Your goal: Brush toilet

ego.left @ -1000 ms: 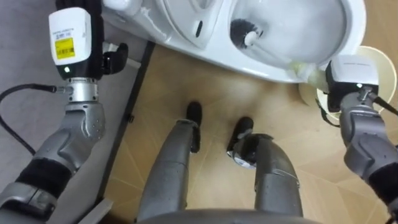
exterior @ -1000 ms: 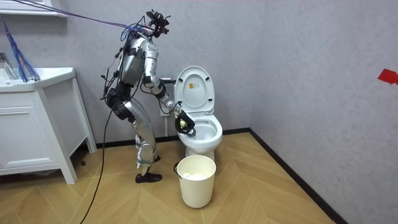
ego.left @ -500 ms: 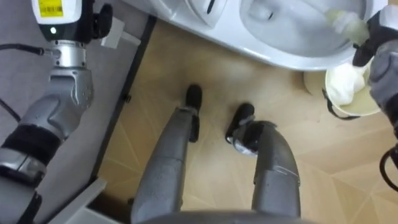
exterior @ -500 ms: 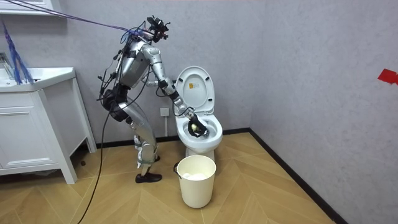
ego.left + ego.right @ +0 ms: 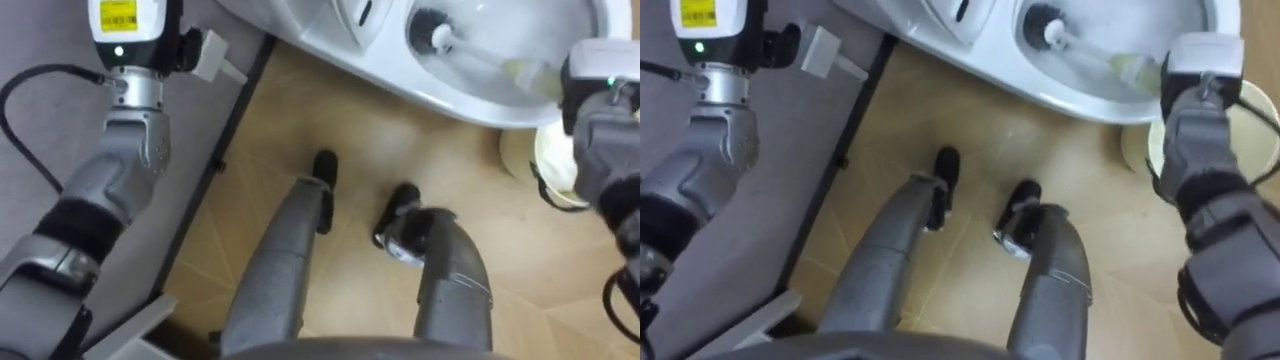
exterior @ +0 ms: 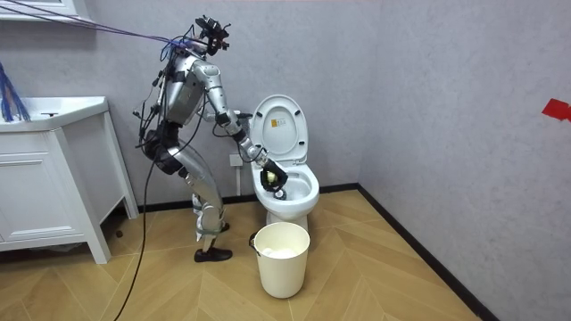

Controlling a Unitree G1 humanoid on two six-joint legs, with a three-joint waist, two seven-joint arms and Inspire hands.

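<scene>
Your robot stood on the herringbone wood floor (image 6: 401, 276) between the white vanity cabinet (image 6: 45, 192), at 9 o'clock in the room view, and the toilet (image 6: 294, 203). It leaned forward from the waist toward the bowl, right arm stretched out. The toilet sat at the centre of that view against the grey wall (image 6: 446, 89), its lid (image 6: 278, 127) raised upright. From the head camera the bowl lay between 12 and 1 o'clock, beyond the robot's feet.

A cream bucket (image 6: 284, 267) stood on the floor at 6 o'clock from the toilet in the room view, just beside its base. In the eye views its rim showed at 3 o'clock, partly behind the right forearm.

The toilet brush (image 5: 428, 25) was down in the bowl, dark head on the white porcelain. Its pale handle slanted toward 4 o'clock to the near rim. There your right hand (image 5: 1200, 62) had the handle's yellow-green grip clasped.

Your left hand (image 5: 135, 35) was raised at 11 o'clock in the left eye view, well apart from the toilet. Whether it was clenched or released could not be told.
</scene>
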